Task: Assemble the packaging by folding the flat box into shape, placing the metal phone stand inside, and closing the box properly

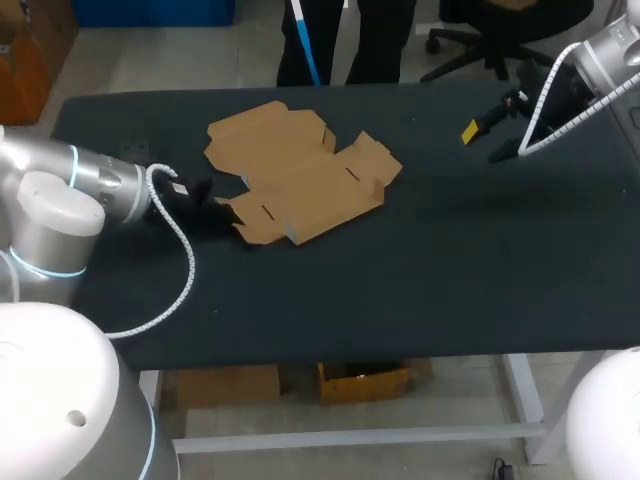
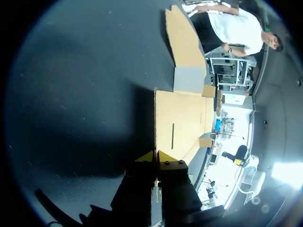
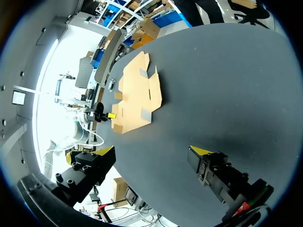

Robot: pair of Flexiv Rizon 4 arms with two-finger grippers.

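The flat brown cardboard box (image 1: pixel 300 175) lies unfolded on the black table (image 1: pixel 420 260), left of the middle. My left gripper (image 1: pixel 218 208) is at the box's near-left flap, low over the table. In the left wrist view its yellow tips (image 2: pixel 155 156) are pressed together on the edge of that flap (image 2: pixel 180 123), which looks slightly lifted. My right gripper (image 1: pixel 488 138) hangs over the table's far right, wide open and holding nothing. The right wrist view shows its spread fingers (image 3: pixel 154 153) with the box (image 3: pixel 137 92) far ahead. The metal phone stand shows on the table's far-left part, beyond the left arm.
Bare black tabletop spreads right of and in front of the box. The left arm's white cable (image 1: pixel 185 260) loops over the table's near-left part. A person stands beyond the far edge without touching the table.
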